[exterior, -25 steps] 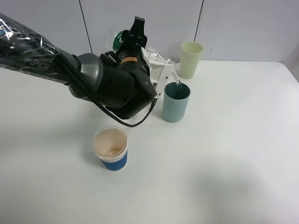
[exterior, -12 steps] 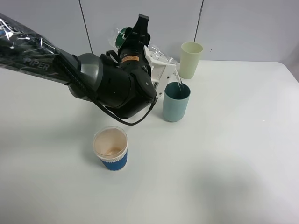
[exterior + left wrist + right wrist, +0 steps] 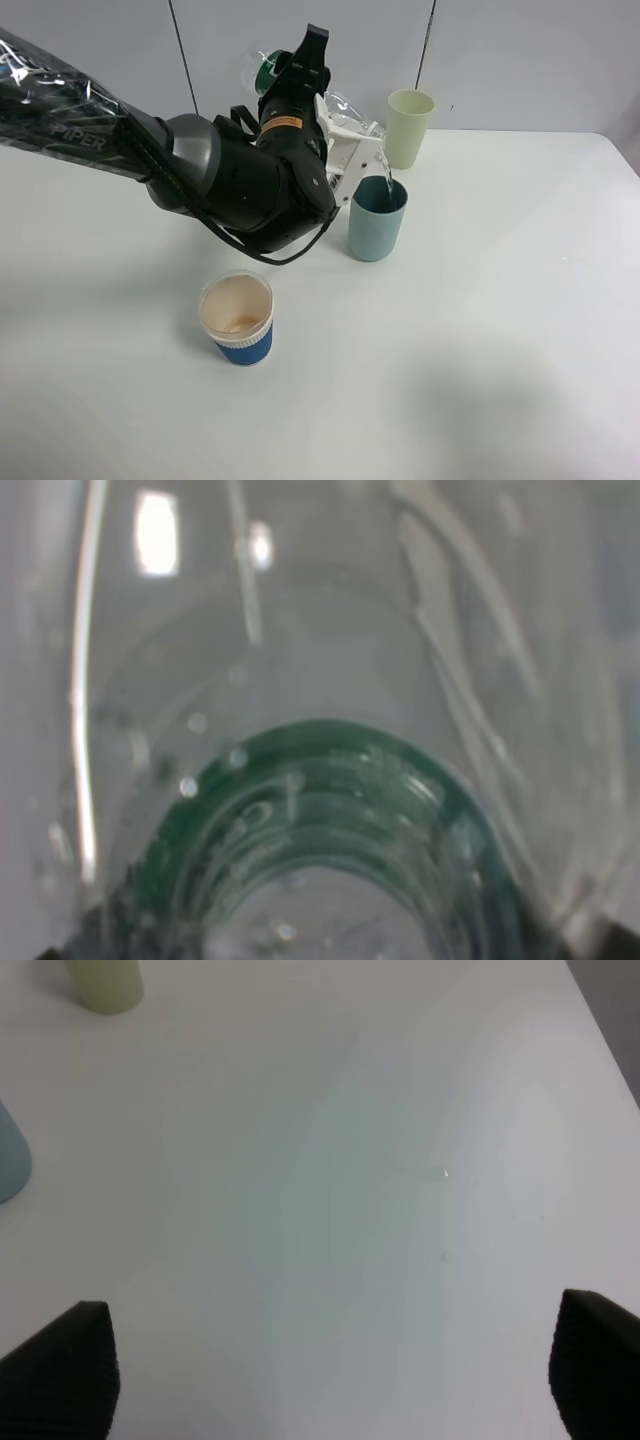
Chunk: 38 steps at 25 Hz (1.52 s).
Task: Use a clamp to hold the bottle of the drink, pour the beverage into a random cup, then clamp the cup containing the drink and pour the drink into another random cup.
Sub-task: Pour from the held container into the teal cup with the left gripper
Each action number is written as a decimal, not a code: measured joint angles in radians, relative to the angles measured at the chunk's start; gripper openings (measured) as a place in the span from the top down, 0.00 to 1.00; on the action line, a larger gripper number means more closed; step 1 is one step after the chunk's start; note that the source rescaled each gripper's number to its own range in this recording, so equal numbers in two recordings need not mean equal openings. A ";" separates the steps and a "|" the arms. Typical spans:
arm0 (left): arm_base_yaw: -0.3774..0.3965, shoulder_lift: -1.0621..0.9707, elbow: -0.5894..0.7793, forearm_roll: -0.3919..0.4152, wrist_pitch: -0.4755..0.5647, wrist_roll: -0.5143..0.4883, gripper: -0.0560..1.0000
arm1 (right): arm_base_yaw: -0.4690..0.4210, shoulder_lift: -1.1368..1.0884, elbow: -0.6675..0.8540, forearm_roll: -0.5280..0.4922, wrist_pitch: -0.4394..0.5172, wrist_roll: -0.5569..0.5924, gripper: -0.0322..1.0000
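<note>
My left gripper point(image 3: 335, 130) is shut on a clear plastic bottle point(image 3: 345, 112) with a green band, tipped so its mouth points down over the teal cup point(image 3: 377, 218). A thin stream of clear liquid point(image 3: 386, 183) runs into that cup. The left wrist view is filled by the bottle point(image 3: 330, 780) seen close up. A pale green cup point(image 3: 408, 128) stands behind the teal cup. A blue paper cup point(image 3: 237, 318) stands nearer the front. My right gripper point(image 3: 330, 1370) is open over bare table, with only its dark fingertips point(image 3: 60, 1365) showing.
The white table point(image 3: 500, 330) runs to a grey back wall. In the right wrist view the pale green cup point(image 3: 105, 982) and the edge of the teal cup point(image 3: 12, 1165) show far from the right gripper. The black left arm point(image 3: 150, 140) reaches in from the left.
The left gripper has tilted the bottle further, raising its base. The stream still runs into the teal cup. The cups have not moved.
</note>
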 joint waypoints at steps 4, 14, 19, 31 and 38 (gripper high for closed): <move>0.000 0.000 0.000 0.021 0.000 0.000 0.89 | 0.000 0.000 0.000 0.000 0.000 0.000 0.41; 0.000 0.000 0.000 0.029 0.000 0.035 0.89 | 0.000 0.000 0.000 0.000 0.000 0.000 0.41; 0.000 0.000 0.000 0.049 0.000 0.067 0.89 | 0.000 0.000 0.000 0.005 0.000 0.000 0.41; 0.000 0.000 0.000 0.141 0.000 0.083 0.89 | 0.000 0.000 0.000 0.000 0.000 0.000 0.41; 0.000 0.000 0.000 0.212 0.000 0.085 0.89 | 0.000 0.000 0.000 0.005 0.000 0.000 0.41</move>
